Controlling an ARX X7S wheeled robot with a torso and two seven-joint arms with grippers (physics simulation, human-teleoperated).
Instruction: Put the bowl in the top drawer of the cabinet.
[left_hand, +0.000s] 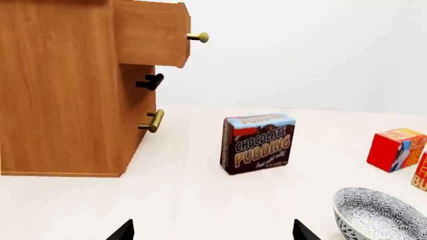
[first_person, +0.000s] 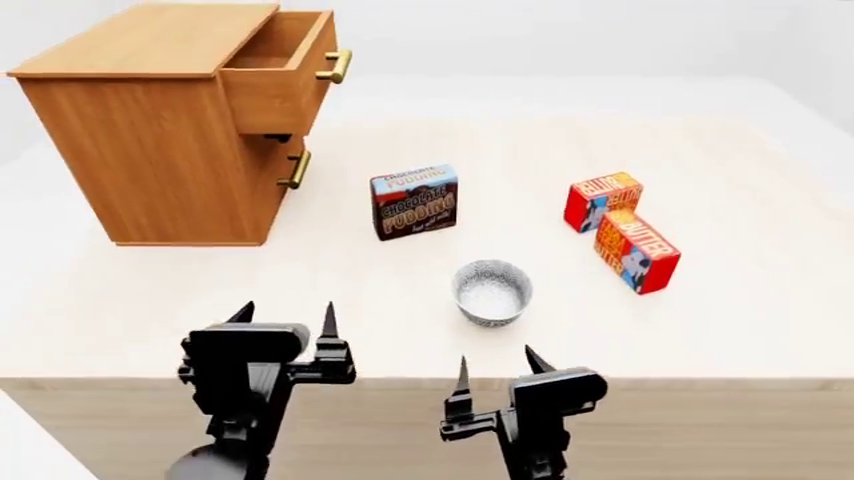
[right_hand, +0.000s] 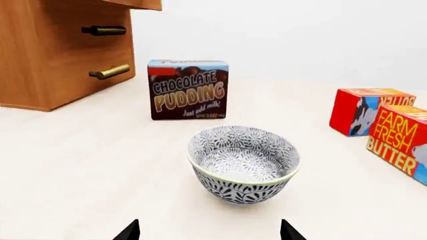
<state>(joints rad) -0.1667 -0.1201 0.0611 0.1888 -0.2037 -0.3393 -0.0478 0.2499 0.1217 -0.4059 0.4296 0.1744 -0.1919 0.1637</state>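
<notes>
Bowl (first_person: 493, 291) stands upright on the pale table (first_person: 747, 200), near its front edge, with nothing inside it. It is in front of the chocolate pudding box (first_person: 414, 202) and apart from it. Two red butter boxes (first_person: 622, 230) lie to its right. The cabinet (first_person: 147, 150) stands at the back left, and its top drawer (first_person: 283, 75) is pulled out. The lower drawer (first_person: 296, 170) is closed. Both grippers hang at the front edge of the table. The left gripper (first_person: 284, 316) is open wide and holds nothing. The right gripper (first_person: 498, 370) is also open and empty, just in front of the bowl.
</notes>
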